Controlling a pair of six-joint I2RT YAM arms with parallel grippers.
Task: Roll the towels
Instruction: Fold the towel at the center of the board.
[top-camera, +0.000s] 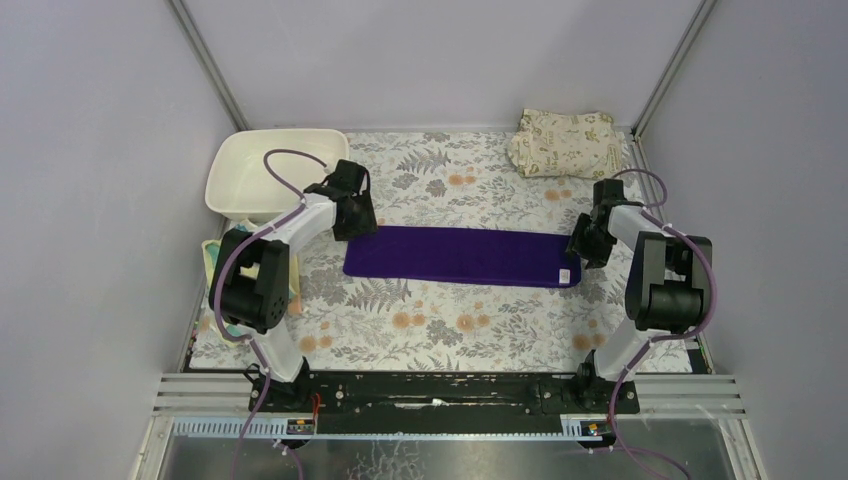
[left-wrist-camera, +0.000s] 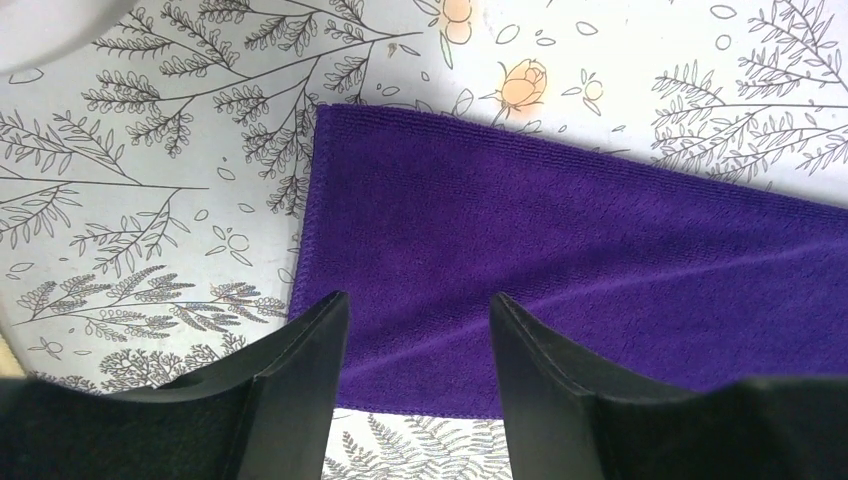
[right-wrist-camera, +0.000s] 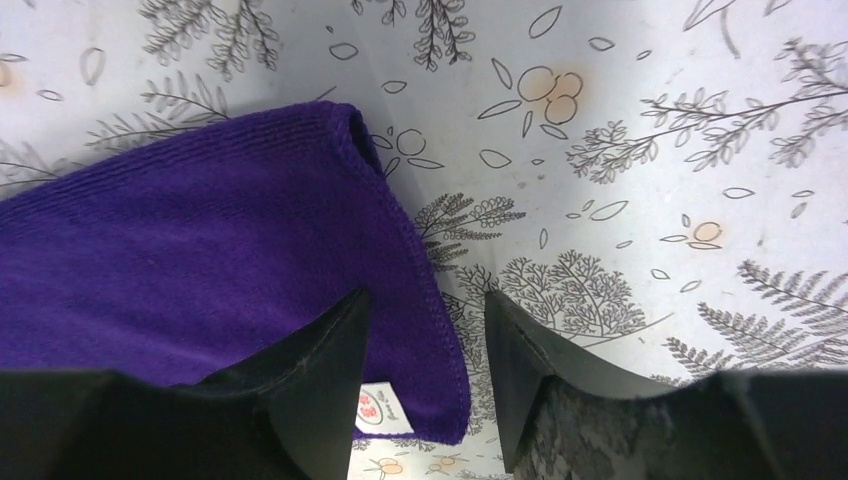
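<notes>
We're over the long dark purple terry towel (top-camera: 460, 257), and it lies spread flat on the floral-print table cover (top-camera: 450, 330), just in front of the white plastic tub (top-camera: 225, 165) and stretching away from it to the right. No roll has started: both short ends lie flat, and only the corner farthest from the tub shows a slight curl.

The left gripper (top-camera: 355, 215) hangs at the towel end nearest the tub. In its wrist view the fingers (left-wrist-camera: 300, 380) stand apart above the cloth, with nothing pinched between them. The right gripper (top-camera: 585, 240) sits at the end farthest from the tub, jaws parted too, straddling the hem beside the small white label (right-wrist-camera: 372, 408).

So we judge this as the very start: the towel is laid out, both arms stand at its ends, and the rolling itself is all to come. A pale yellow cloth (top-camera: 211, 258) peeks out just in front of the tub, mostly hidden by the left arm, and we can't tell its state. The folded beige leaf-printed cloth (top-camera: 563, 143) rests far right of the tub.
</notes>
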